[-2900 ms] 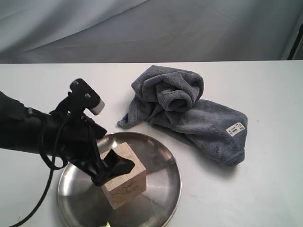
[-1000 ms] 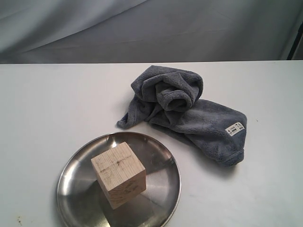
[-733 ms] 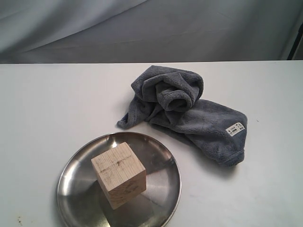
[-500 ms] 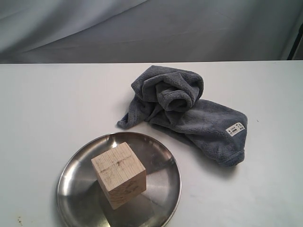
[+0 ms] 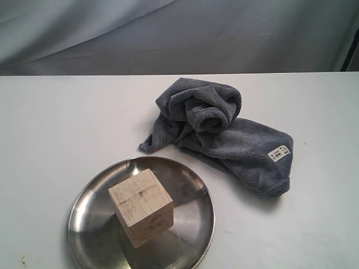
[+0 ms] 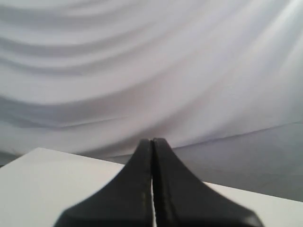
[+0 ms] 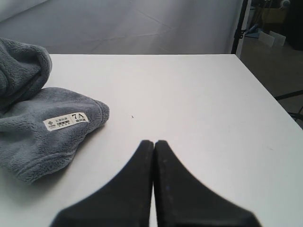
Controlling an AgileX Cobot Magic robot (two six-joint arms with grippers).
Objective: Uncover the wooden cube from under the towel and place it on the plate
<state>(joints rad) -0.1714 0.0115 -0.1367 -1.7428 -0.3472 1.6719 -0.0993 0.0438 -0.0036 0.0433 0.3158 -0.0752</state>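
While the left fingers point(image 6: 135, 194) and the right fingers point(image 7: 135, 194) are pressed together, clenched on nothing, the wooden cube point(image 5: 141, 207) is seated on the plate point(image 5: 197, 189) at the bench point(image 5: 67, 123) edge nearest the exterior camera. The towel point(image 5: 224, 134) is bunched just beyond, apart from the plate.

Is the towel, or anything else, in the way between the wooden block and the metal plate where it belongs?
Nothing visible is in the way. The wooden block already sits on the plate, fully uncovered. The towel lies bunched on the table behind the plate, clear of the block.
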